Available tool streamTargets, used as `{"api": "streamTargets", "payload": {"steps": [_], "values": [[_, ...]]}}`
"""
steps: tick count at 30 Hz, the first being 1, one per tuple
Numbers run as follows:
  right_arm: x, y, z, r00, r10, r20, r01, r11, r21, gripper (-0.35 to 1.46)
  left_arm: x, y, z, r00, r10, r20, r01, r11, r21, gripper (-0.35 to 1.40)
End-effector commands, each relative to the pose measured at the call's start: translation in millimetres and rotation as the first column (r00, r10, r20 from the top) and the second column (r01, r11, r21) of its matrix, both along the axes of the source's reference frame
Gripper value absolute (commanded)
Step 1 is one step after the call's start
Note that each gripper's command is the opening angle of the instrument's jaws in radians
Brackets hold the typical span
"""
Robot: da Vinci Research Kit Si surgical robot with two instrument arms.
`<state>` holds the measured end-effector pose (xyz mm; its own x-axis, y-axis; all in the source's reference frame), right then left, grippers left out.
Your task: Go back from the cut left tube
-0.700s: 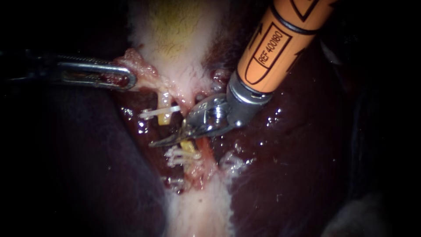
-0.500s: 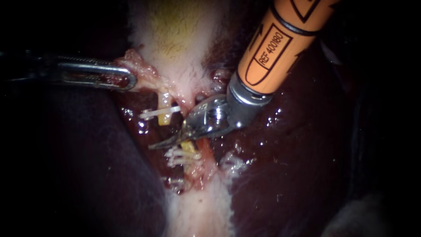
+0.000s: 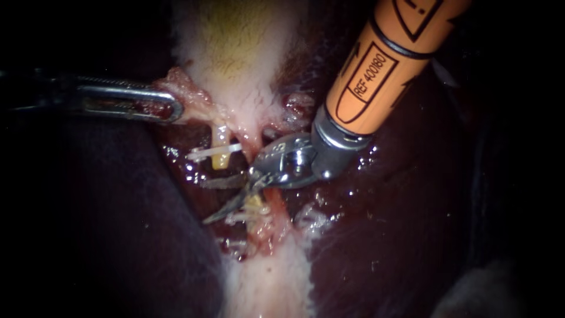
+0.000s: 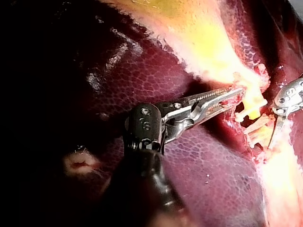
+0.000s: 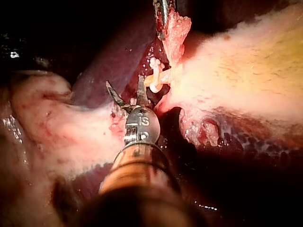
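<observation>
The cut left tube shows as two yellow stumps with a gap between them. The upper stump (image 3: 220, 158) carries a white clip (image 3: 207, 152); the lower stump (image 3: 254, 203) lies among more white clips (image 3: 238, 217). My right instrument (image 3: 203, 203), on an orange shaft, has its two thin blades open across that gap, touching nothing; the right wrist view shows them (image 5: 125, 84) spread just short of the clipped stump (image 5: 156, 75). My left instrument (image 3: 172, 107) is shut on a pink flap of gallbladder tissue (image 3: 187, 88), holding it to the left, as the left wrist view (image 4: 233, 92) also shows.
A reddish tube (image 3: 276, 203) runs uncut just right of the lower stump. The pale gallbladder (image 3: 235, 53) lies above, with a white tissue band (image 3: 268, 282) below. Dark liver (image 3: 382, 224) surrounds both sides.
My right instrument's blades, shut before, have opened. Its wrist and shaft have drawn slightly down and to the right. My left instrument holds still.
</observation>
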<state>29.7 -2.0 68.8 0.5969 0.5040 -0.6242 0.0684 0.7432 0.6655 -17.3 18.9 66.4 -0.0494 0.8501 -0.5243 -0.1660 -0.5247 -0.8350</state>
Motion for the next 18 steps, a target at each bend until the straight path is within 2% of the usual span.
{"api": "streamTargets", "payload": {"steps": [1,3,5,10,18], "values": [[-0.4,-0.2,-0.3,0.9998,0.021,-0.003,-0.021,0.999,-0.046,1.43,0.0,0.1,0.1,1.0,0.001,0.001,-0.001,1.0,0.0,-0.35],[-1.6,-0.7,-1.2,0.9966,0.082,0.0,-0.081,0.985,-0.149,1.43,0.1,0.1,0.1,1.0,0.001,0.001,-0.001,1.0,0.0,-0.35],[-2.9,-1.0,-2.1,0.9951,0.099,0.002,-0.097,0.977,-0.189,1.45,0.1,0.1,0.2,1.0,0.001,0.001,-0.001,1.0,0.0,-0.35],[-6.9,-0.8,-4.5,0.992,0.126,0.006,-0.119,0.948,-0.294,1.45,0.2,0.2,0.3,1.0,0.002,0.001,-0.002,1.0,0.0,-0.35],[-13.8,1.8,-7.1,0.9862,0.163,0.03,-0.141,0.922,-0.361,1.45,0.2,0.3,0.4,1.0,0.002,0.001,-0.002,1.0,0.0,-0.35]]}}
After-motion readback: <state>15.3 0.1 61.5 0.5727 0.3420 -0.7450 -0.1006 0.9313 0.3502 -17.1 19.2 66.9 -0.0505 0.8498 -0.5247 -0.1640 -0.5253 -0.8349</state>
